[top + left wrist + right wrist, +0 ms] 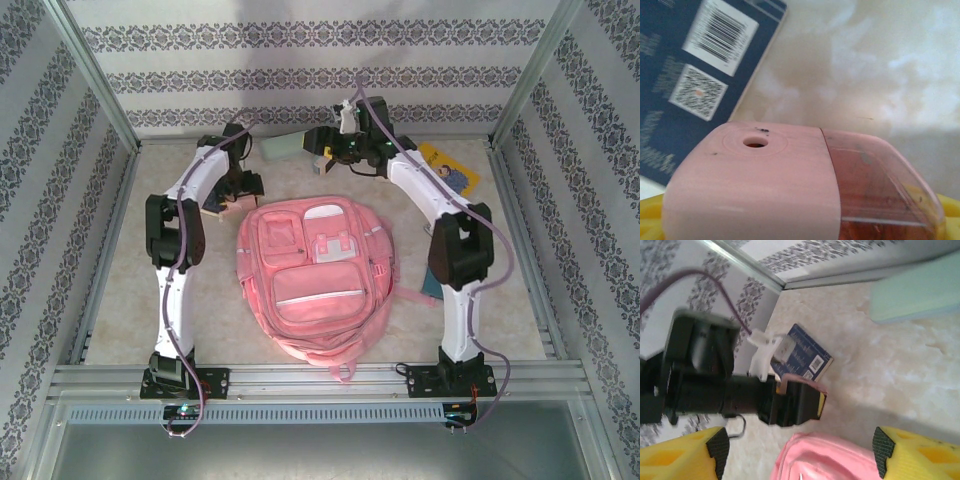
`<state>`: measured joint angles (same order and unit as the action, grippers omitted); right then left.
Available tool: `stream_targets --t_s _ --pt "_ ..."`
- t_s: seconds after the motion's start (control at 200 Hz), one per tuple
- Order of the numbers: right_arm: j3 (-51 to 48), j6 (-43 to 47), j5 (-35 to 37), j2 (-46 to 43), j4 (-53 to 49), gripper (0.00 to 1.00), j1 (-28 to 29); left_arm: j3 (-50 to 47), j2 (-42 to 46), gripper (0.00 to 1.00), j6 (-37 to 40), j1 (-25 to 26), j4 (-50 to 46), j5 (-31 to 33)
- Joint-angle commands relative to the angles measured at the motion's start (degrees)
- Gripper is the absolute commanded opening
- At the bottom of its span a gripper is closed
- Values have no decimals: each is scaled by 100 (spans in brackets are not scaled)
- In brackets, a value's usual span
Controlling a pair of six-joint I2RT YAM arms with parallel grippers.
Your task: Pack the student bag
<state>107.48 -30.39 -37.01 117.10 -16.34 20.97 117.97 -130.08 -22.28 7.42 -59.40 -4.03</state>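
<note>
At the middle of the table [120, 300], between the two arms, the student bag [312, 285] is laid flat with its front pockets up; what is inside cannot be told. Beyond its top left corner the left gripper [238, 187] is closed on a pink sharpener [755, 185], with yellow fingers [650, 217] set against both ends. Something reddish, not identifiable, is held in its clear compartment [875, 190]. A blue book [670, 75] is laid beside it, marked with a barcode and a square code on white labels; its white print is too blurred to be read. The right gripper [801, 450] is held wide open above the bag's top edge, near a pale green box [920, 290].
</note>
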Motion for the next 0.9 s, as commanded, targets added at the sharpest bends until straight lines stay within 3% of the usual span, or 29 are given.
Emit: stream_targets --t_s 0.0,0.085,0.185,0.27,0.36,0.64,0.894 --pt "-553 1613 267 -736 -883 74 191 -187 1036 55 61 -4 -2 331" --pt "-1247 2557 728 -1491 -1022 75 458 -558 1592 55 51 5 99 383" --pt "-1974 4084 378 -2223 -1218 73 673 -1300 2413 55 38 5 445 138" --pt "-2209 5621 374 -2590 -2194 77 957 -1982 3138 54 17 3 781 -154" --pt "-2237 6527 792 -2640 -3253 75 1256 -2689 3921 53 -18 5 1105 -459" --pt "-3543 6363 894 -2980 -3622 72 1992 -4006 5629 53 -182 53 1542 -1196" --pt "-3898 6208 1543 -2590 -3274 75 2291 -4281 5942 53 -286 84 1709 -1463"
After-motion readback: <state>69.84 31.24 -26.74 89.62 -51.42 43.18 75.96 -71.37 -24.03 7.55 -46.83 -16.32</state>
